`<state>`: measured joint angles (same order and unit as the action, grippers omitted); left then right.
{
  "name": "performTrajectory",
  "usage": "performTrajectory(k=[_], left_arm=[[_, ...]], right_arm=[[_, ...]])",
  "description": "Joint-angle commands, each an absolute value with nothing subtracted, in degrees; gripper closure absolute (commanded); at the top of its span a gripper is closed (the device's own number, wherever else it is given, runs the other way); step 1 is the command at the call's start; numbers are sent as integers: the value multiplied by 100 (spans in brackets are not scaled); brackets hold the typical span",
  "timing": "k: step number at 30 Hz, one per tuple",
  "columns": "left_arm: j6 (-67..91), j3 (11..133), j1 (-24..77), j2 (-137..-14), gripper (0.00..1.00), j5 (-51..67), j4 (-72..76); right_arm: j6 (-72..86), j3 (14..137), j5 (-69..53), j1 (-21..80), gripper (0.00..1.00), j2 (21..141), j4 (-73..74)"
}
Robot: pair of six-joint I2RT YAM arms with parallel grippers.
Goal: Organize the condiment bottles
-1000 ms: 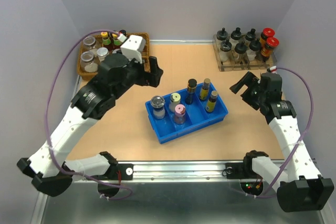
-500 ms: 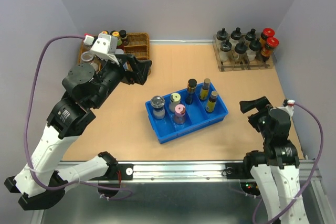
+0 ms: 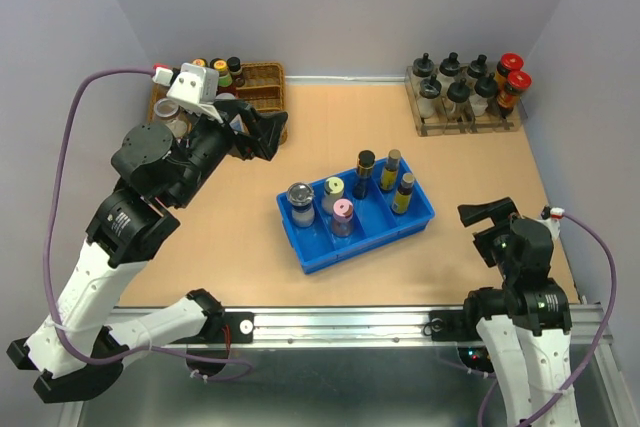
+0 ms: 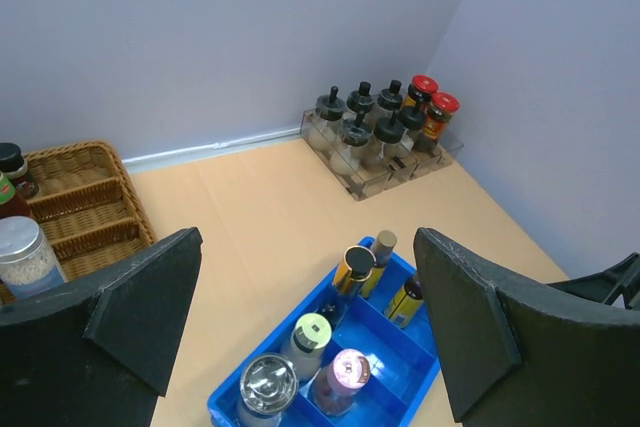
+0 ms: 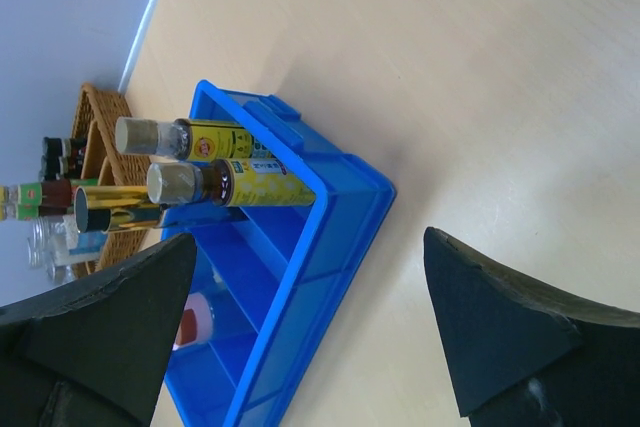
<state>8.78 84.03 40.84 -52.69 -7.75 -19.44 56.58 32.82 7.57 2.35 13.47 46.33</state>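
A blue divided bin [image 3: 420, 221] sits mid-table and holds all six condiment bottles. Three slim amber-yellow bottles [image 3: 389, 171] stand in its right compartments. The grey-metal-lidded jar [image 3: 300, 200], the pale-green-lidded jar [image 3: 333, 190] and the pink-lidded jar [image 3: 343, 215] stand in its left part. My left gripper [image 3: 262, 127] is open and empty, raised above the table to the bin's left rear; its wrist view looks down on the bin [image 4: 232, 395]. My right gripper [image 3: 488, 224] is open and empty, near the bin's right end [image 5: 330, 237].
A wicker basket [image 3: 262, 84] with several jars stands at the back left. A clear rack [image 3: 430, 123] with black-knobbed cruets and two red-capped jars [image 3: 514, 72] stands at the back right. Grey walls close the table's back and sides.
Both arms have drawn back from the bin. The left gripper moved back and left toward the basket. The right gripper pulled down toward the near right edge. The bottles have not moved.
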Motion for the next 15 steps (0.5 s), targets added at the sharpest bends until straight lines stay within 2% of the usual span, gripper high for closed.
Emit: performTrajectory(k=[1, 15], left_arm=[[738, 8490, 4113, -5150, 1, -756, -1591], [747, 8455, 4113, -5255, 1, -791, -1800]], right_arm=[[5669, 3287, 835, 255, 0, 1353, 4685], [5625, 3287, 738, 255, 0, 1503, 4685]])
